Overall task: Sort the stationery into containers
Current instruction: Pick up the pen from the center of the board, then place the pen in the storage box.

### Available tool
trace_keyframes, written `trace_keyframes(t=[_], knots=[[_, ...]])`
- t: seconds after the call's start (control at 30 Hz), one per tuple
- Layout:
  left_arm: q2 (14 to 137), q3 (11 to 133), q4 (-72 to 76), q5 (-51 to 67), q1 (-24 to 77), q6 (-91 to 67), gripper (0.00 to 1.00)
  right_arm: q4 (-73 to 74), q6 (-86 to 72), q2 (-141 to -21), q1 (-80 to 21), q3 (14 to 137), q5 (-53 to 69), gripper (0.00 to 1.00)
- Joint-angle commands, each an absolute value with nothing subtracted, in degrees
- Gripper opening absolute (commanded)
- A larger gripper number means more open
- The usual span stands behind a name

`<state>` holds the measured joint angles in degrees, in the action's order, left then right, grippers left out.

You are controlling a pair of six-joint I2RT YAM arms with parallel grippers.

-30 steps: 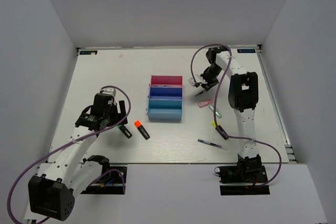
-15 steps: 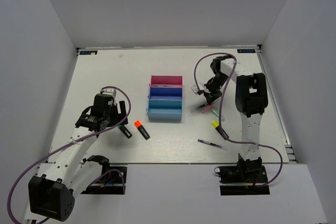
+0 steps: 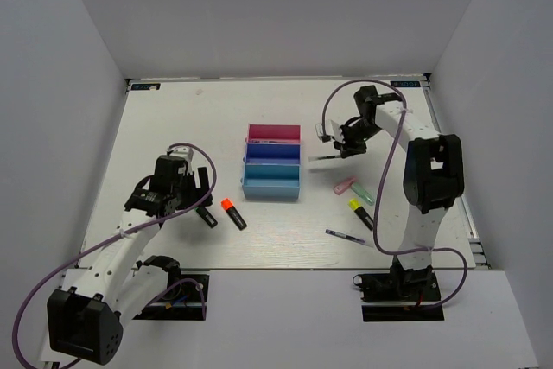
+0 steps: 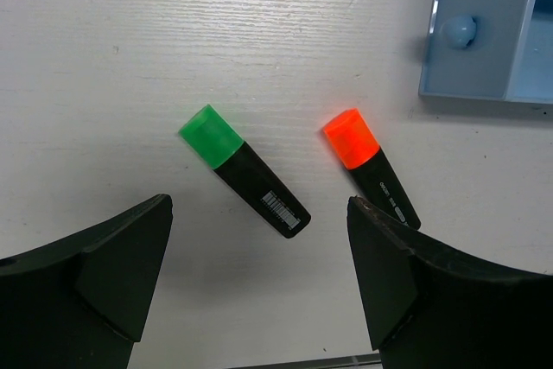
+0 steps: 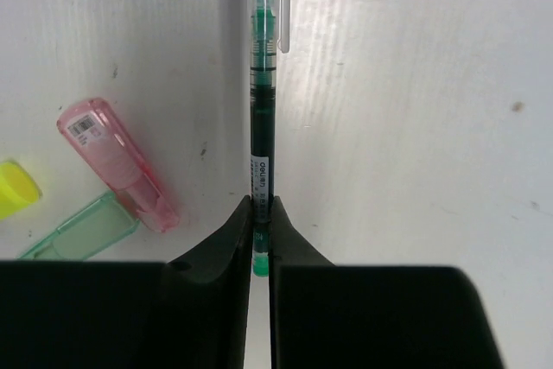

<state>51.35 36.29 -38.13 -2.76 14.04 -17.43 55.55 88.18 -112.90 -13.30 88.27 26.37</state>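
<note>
Three joined trays stand mid-table: pink (image 3: 274, 133), dark blue (image 3: 273, 152), light blue (image 3: 271, 181). My right gripper (image 3: 340, 154) is shut on a slim green pen (image 5: 261, 153), held above the table right of the trays; the pen points left in the top view (image 3: 321, 157). A pink marker (image 5: 121, 168), a mint-green marker (image 5: 79, 232) and a yellow cap (image 5: 15, 187) lie below it. My left gripper (image 3: 197, 187) is open above a green-capped highlighter (image 4: 244, 172) and an orange-capped highlighter (image 4: 370, 168). A slim pen (image 3: 347, 236) lies near the front.
The light blue tray's corner (image 4: 484, 41) shows at the top right of the left wrist view. White walls surround the table. The right arm's purple cable (image 3: 384, 187) loops over the table's right side.
My right gripper has risen and moved back from the pink and mint markers, carrying the slim green pen. The left arm has not moved.
</note>
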Motion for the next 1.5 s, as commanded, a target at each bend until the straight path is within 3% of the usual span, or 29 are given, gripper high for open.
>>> trace_keyframes(t=[0.0,0.2,0.47,0.9,1.13,1.27,1.3,1.47], knots=[[51.41,36.21,-37.00,-1.06,13.89,-17.58,0.92,47.55,79.48,-107.06,-14.15,87.27,29.09,0.00],[51.68,36.21,-37.00,-0.70,13.80,-17.58,0.92,43.60,69.89,-104.06,-17.13,91.31,28.22,0.00],[52.47,35.95,-36.74,-0.09,13.80,-17.84,0.91,33.24,60.93,-108.62,-25.21,95.53,19.61,0.00],[52.91,36.12,-36.91,1.14,13.80,-17.84,0.91,33.22,64.60,-119.00,-31.73,106.52,14.33,0.00],[52.91,36.21,-36.83,1.67,13.71,-17.84,0.91,34.36,64.69,-121.46,-32.26,107.93,14.06,0.16],[52.74,36.04,-36.91,1.67,13.89,-17.75,0.91,35.51,63.46,-122.61,-32.96,109.68,13.97,0.39],[52.73,36.12,-36.83,1.67,13.80,-17.84,0.91,35.59,63.20,-122.69,-33.74,109.69,13.89,0.50],[52.73,35.95,-36.65,2.02,13.89,-17.93,0.91,35.59,57.75,-119.46,-33.22,109.51,15.73,0.55]])
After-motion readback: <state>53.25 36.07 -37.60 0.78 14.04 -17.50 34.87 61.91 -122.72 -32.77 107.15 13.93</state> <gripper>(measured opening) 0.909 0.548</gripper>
